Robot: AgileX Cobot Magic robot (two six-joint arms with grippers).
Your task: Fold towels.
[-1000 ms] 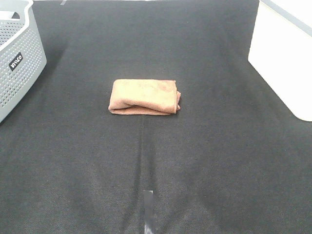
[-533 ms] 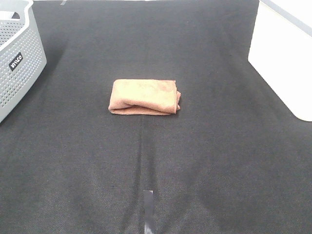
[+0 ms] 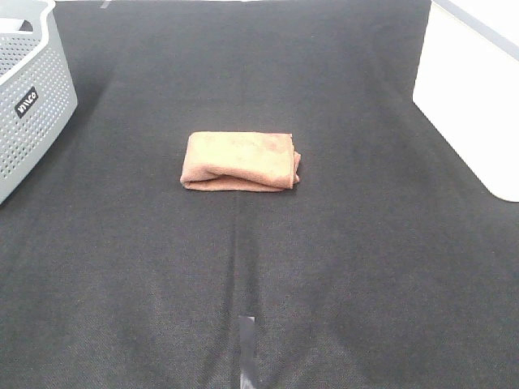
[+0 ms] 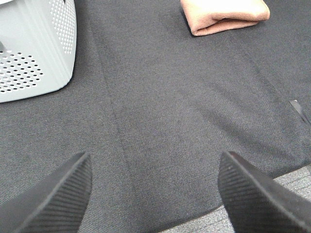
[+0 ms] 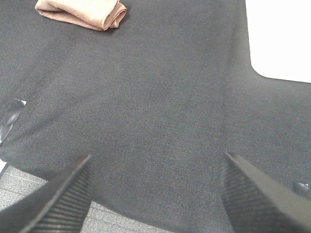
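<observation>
Exterior high: basket (image 3: 32, 105) far left of towel (image 3: 240, 160)

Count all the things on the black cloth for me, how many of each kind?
Brown folded towel: 1
Grey basket with holes: 1
White box: 1
Strips of tape: 3
Total: 6

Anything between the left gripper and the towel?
Nothing: in the left wrist view only bare dark cloth runs from the open left gripper to the folded towel. The basket stands off to one side.
</observation>
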